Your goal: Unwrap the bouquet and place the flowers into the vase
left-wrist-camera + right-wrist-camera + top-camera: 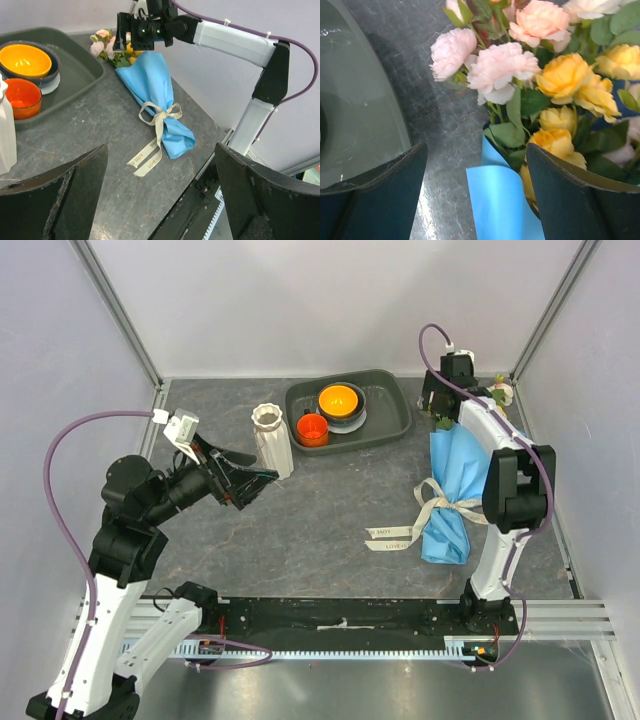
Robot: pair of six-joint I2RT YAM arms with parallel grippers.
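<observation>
Tied bouquet lies flat, right gripper at its blooms.

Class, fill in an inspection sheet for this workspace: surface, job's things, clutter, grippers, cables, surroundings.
Surface: dark grey mottled table.
Job's things: bouquet lying at the right, wrapped in blue paper, ribbon tied; vase upright, no flowers in it.
Clutter: tray at the back, holding orange bowls.
Grippers: left gripper open, in the air near the vase, apart from it; right gripper open at the bouquet's flowers.
Cables: purple cables loop from both arms.
Surroundings: pale walls, metal frame.
</observation>
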